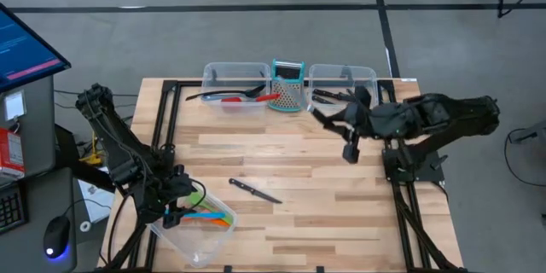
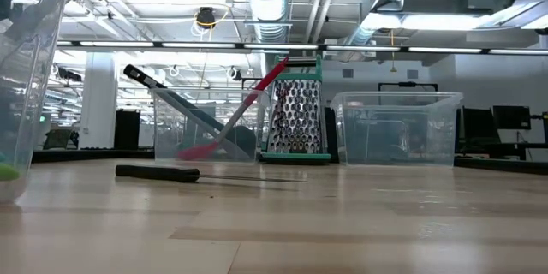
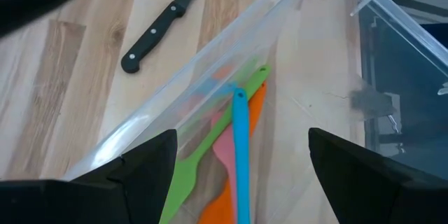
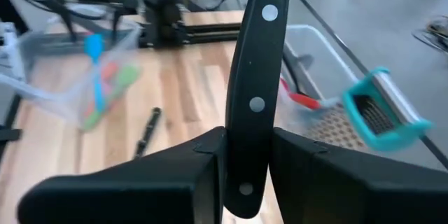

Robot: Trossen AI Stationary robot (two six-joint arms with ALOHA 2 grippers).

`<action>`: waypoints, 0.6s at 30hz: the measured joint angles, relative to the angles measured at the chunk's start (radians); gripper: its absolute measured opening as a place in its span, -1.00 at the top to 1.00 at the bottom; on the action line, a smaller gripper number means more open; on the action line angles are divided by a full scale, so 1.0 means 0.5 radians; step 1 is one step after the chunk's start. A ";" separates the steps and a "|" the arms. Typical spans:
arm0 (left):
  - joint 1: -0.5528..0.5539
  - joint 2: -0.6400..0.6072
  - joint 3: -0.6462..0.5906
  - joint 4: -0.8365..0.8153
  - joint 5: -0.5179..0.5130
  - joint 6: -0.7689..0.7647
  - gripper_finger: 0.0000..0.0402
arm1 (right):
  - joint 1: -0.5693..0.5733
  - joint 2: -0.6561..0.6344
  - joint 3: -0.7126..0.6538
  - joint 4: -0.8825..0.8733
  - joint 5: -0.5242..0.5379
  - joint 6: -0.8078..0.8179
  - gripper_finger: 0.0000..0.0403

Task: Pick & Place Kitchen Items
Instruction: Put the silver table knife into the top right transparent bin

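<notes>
Right wrist view: knife handle [image 4: 253,91] upright between end effector [image 4: 246,171] fingers.

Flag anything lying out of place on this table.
One black-handled knife lies loose on the bare wood mid-table, outside every tub. The other utensils sit in tubs, apart from a second knife clamped in the right gripper.

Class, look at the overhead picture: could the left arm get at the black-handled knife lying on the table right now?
Probably yes. The knife lies in the open beside the tub over which the open left gripper hovers; nothing lies between them. The right gripper is far off, holding another knife.
</notes>
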 joint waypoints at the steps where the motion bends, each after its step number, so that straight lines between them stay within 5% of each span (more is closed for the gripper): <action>1: 0.000 0.000 0.000 0.003 0.000 0.000 -0.52 | -0.039 -0.013 0.000 -0.021 -0.001 0.001 0.68; 18: 0.000 0.000 0.000 0.013 -0.018 0.001 -0.52 | -0.747 -0.063 0.001 -0.533 -0.004 0.069 0.68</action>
